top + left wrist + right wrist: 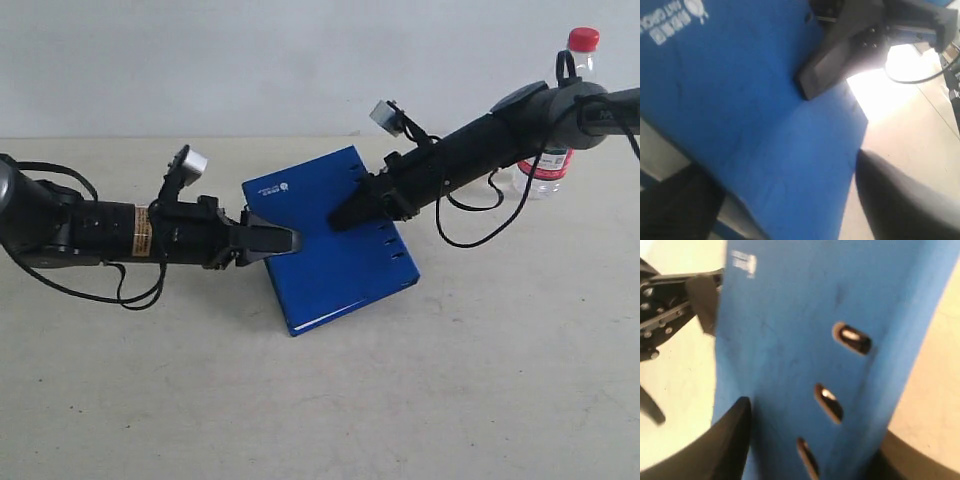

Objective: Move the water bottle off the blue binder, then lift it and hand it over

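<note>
Deep blue on pale beige
The blue binder (335, 250) is deep blue with a small white logo and a row of dark punched holes. The water bottle (548, 172) is clear, red-capped, red-and-white labelled. The desk (300, 400) is beige.

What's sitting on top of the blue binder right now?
Nothing lies on the blue binder; only the right gripper reaches over its holed edge. The water bottle stands on the table beyond. Whatever is under the binder is hidden.

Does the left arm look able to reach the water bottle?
Probably not: the water bottle stands far right behind the right arm, with the blue binder and right gripper between it and the left gripper.
</note>
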